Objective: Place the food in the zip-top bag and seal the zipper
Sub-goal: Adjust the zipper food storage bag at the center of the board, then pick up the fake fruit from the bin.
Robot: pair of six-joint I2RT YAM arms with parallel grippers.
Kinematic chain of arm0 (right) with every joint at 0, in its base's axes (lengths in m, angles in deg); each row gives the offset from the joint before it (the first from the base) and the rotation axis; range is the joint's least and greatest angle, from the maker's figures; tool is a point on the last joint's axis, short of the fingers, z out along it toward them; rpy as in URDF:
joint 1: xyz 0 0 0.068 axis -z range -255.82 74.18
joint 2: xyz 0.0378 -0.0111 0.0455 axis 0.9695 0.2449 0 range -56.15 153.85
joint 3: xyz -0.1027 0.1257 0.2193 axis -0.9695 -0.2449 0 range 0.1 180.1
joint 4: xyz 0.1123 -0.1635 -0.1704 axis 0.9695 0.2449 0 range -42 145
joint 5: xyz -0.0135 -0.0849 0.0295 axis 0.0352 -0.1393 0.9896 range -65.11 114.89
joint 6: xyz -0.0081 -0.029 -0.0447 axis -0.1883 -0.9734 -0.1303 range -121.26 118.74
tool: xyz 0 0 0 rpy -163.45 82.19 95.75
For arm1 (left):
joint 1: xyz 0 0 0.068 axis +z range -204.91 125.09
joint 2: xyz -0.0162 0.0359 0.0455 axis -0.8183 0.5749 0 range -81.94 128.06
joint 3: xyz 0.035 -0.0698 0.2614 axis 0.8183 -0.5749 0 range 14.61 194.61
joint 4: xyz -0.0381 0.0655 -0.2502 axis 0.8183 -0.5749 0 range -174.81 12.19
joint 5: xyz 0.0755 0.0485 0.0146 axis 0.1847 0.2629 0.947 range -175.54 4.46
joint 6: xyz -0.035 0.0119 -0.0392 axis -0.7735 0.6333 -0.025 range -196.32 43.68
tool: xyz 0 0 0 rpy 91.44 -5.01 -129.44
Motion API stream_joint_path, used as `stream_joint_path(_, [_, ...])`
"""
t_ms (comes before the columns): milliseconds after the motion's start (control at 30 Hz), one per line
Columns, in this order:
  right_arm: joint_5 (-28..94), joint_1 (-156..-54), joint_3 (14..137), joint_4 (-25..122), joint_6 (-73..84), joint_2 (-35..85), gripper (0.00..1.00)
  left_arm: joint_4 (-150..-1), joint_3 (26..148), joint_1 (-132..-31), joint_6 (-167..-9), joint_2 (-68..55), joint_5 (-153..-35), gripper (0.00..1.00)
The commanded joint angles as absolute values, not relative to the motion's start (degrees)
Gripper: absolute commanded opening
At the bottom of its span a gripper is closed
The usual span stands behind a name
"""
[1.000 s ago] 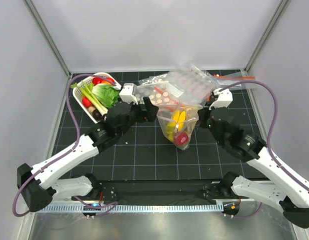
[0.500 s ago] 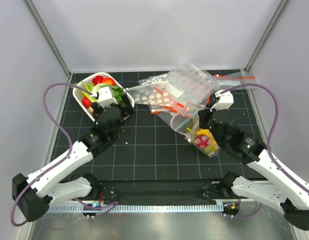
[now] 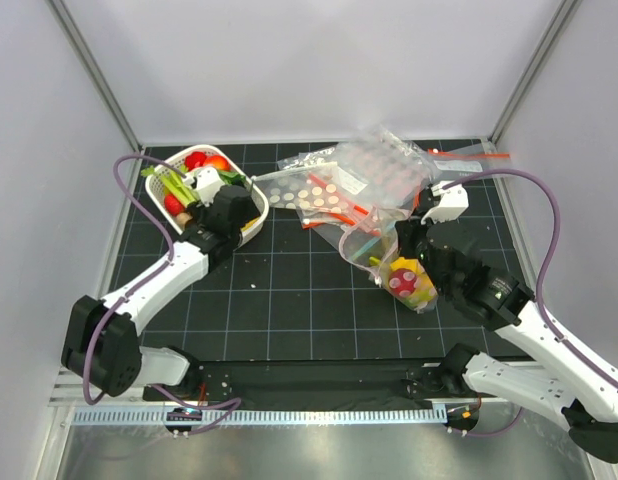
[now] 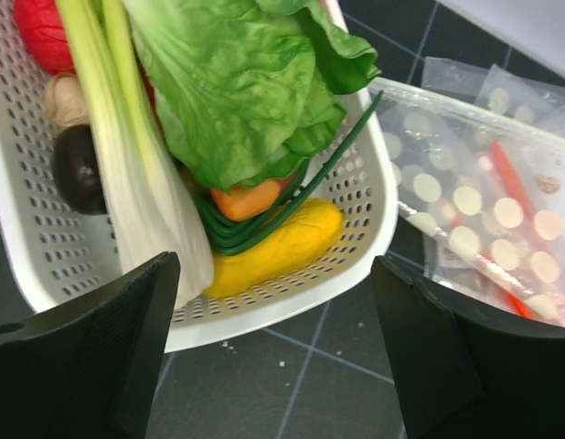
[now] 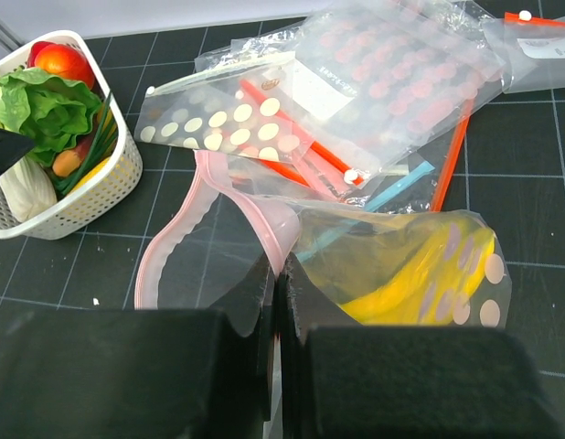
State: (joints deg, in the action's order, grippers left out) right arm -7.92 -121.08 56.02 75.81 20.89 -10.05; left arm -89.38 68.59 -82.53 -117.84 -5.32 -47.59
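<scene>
Left hand (image 4: 273, 343), released, is hovering over the basket (image 4: 374, 233), best going for the yellow piece (image 4: 278, 249); right hand (image 5: 275, 297) is clenching the mouth of the bag (image 5: 420, 247).

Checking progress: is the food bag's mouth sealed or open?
Open: the zipper of the zip-top bag gapes in a loop, pinched by the right gripper.
</scene>
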Motion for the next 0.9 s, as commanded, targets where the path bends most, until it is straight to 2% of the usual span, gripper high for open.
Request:
stream_joint_path(0, [-7.54, -120.91, 56.26, 72.17, 20.27, -11.07, 0.01, -83.18, 69.28, -82.33, -116.59, -5.65, -51.17, 0.84])
stream_joint_path(100, [-7.54, -120.91, 56.09, 71.9, 20.28, -11.24, 0.01, -83.43, 71.81, -82.33, -113.86, -3.2, -53.98, 0.71])
stream_joint_path(133, [-7.54, -120.91, 55.91, 71.73, 20.28, -11.33, 0.02, -83.87, 72.78, -82.33, -111.16, -2.32, -54.6, 0.59])
stream_joint_path(167, [-7.54, -120.91, 55.82, 71.64, 20.28, -11.33, 0.02, -84.66, 73.58, -82.33, -110.52, -0.4, -54.26, 0.56])
stream_joint_path(600, [-6.92, -121.0, 55.38, 71.29, 20.36, -11.07, 0.02, -87.39, 80.79, -77.85, -106.47, 12.88, -52.32, 0.59])
stream_joint_path(867, [-6.57, -120.91, 55.3, 71.37, 20.45, -11.51, 0.02, -86.77, 81.14, -74.34, -107.35, 16.59, -53.11, 0.61])
